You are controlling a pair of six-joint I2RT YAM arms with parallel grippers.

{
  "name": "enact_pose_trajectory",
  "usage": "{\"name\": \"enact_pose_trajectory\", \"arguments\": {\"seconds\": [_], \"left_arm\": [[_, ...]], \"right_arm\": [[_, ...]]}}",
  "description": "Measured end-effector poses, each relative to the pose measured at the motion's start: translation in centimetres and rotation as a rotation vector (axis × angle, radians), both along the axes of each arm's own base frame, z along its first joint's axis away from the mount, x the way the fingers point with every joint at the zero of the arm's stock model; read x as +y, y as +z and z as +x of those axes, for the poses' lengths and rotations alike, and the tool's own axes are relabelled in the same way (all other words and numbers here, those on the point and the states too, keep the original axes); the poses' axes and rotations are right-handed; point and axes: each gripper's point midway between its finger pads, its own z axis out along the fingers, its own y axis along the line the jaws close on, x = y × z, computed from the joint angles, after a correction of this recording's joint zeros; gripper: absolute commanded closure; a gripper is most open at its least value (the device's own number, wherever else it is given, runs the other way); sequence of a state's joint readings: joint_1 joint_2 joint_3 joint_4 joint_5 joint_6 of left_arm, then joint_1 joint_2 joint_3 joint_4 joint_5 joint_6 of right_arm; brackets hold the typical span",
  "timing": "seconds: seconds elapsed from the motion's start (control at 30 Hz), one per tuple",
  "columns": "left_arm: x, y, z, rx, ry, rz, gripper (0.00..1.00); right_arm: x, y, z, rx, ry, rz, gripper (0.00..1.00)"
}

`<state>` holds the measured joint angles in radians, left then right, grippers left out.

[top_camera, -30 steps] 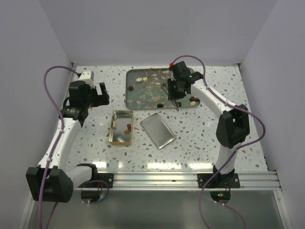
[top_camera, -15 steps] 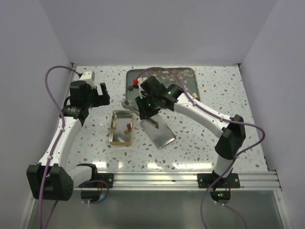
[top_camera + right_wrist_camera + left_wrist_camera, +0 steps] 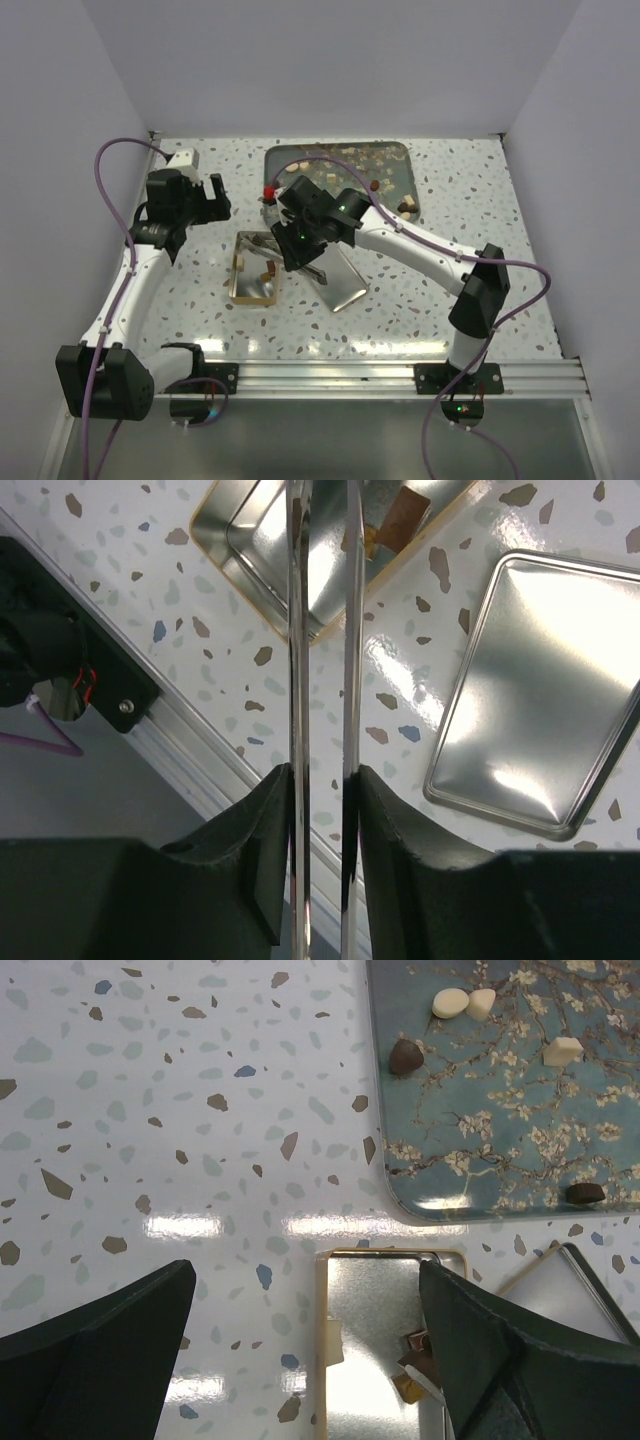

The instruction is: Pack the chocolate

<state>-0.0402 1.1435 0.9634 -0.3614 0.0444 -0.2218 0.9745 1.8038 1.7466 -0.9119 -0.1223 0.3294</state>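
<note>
Metal tongs [image 3: 297, 630] are clamped between the fingers of my right gripper [image 3: 322, 780], their two blades a little apart. They reach out over the open gold tin [image 3: 243, 285], and their tips run out of the right wrist view. A pale tip [image 3: 425, 1380] shows beside the brown chocolate [image 3: 418, 1345] lying in the tin [image 3: 385, 1300]. More chocolate [image 3: 406, 1057] lies scattered on the teal tray [image 3: 480, 1140], brown and cream pieces. My left gripper [image 3: 305, 1345] hovers open above the bare table to the left of the tin, holding nothing.
The tin's silver lid [image 3: 335, 275] lies flat just right of the tin. My right arm [image 3: 400, 235] stretches across the front of the tray [image 3: 395, 160]. The aluminium rail [image 3: 350, 375] runs along the near table edge.
My right arm has swung left and nearer, from the tray to above the gold tin, carrying the tongs. The left arm has stayed put.
</note>
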Motion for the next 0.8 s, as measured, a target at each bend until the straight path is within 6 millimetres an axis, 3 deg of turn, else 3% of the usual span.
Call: {"name": "enact_pose_trajectory", "arguments": {"seconds": [0.27,0.53,0.7,0.8], "left_arm": [[0.0,0.0,0.0,0.0,-0.001,0.0,0.0],[0.0,0.0,0.0,0.0,-0.001,0.0,0.0],[0.0,0.0,0.0,0.0,0.0,0.0,0.0],[0.0,0.0,0.0,0.0,-0.001,0.0,0.0]], "right_arm": [[0.8,0.6,0.5,-0.007,-0.007,0.017,0.61],[0.7,1.1,1.2,-0.039,-0.029,0.016,0.66],[-0.7,1.3,3.2,-0.062,-0.089,0.001,0.66],[-3.6,1.7,6.0,-0.078,-0.184,-0.002,0.67]]}}
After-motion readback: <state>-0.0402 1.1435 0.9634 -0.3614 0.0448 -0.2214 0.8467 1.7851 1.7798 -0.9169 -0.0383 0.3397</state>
